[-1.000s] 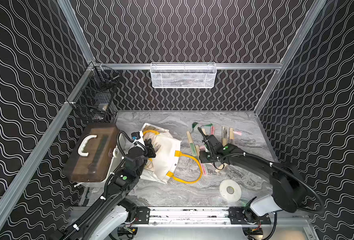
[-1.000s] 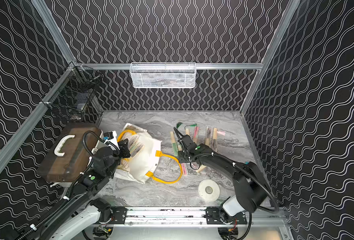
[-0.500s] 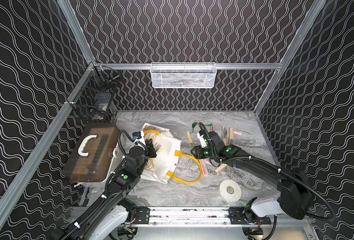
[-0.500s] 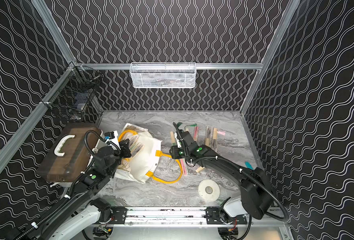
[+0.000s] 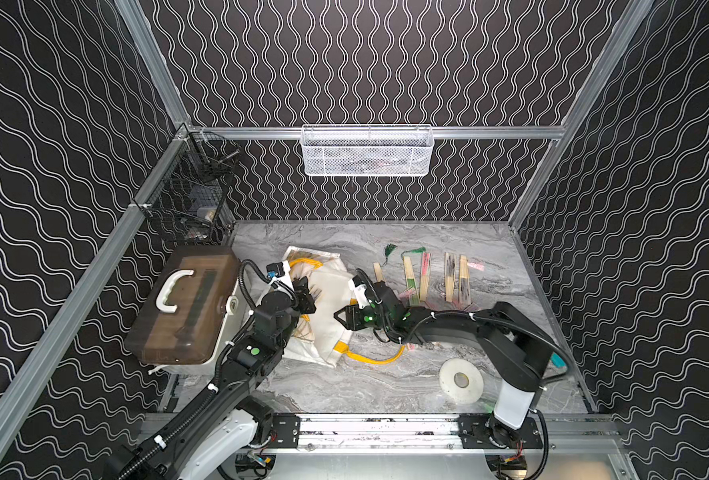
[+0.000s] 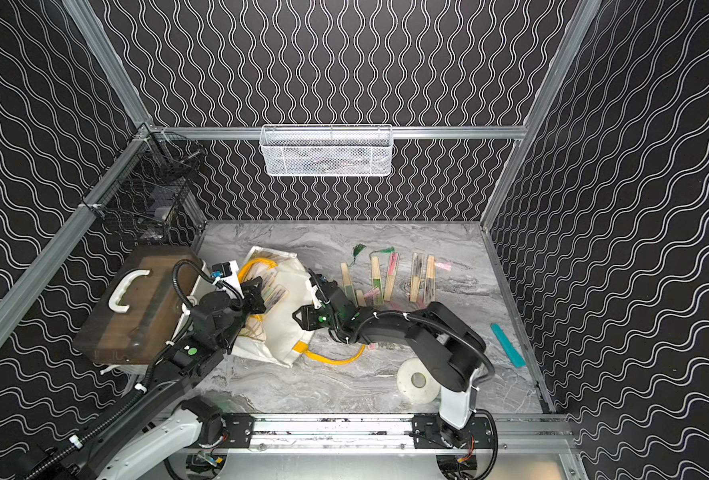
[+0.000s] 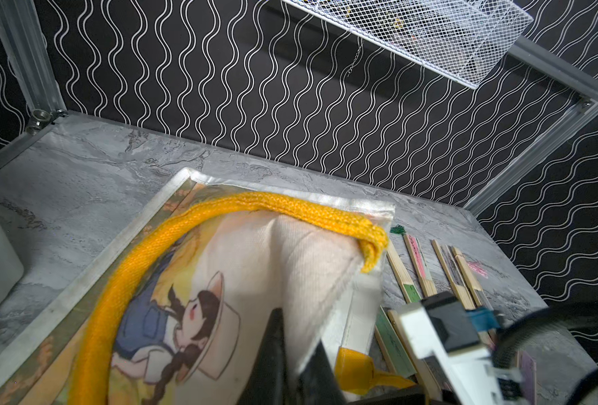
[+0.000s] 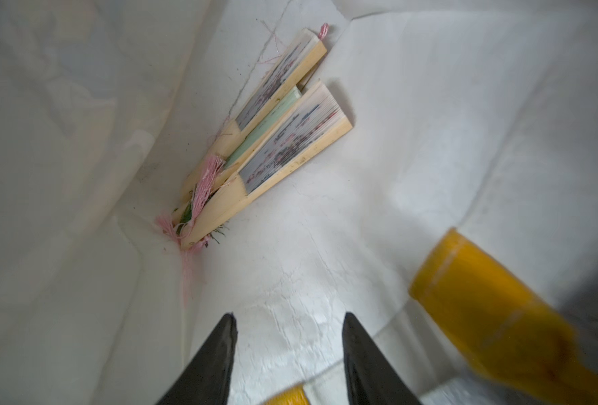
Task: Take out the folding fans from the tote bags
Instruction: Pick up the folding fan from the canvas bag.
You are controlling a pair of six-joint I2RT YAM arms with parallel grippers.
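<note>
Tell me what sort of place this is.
Probably a robot test cell, not a home: black wave-patterned wall panels on aluminium frame bars, two black robot arms mounted on a silver front rail, a grey marble-look tabletop.

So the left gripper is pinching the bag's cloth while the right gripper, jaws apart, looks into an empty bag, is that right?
Not quite: the bag is not empty. The right wrist view shows a few closed fans lying in its corner, ahead of the right gripper. The left gripper does pinch the cloth, and the right jaws stand apart.
</note>
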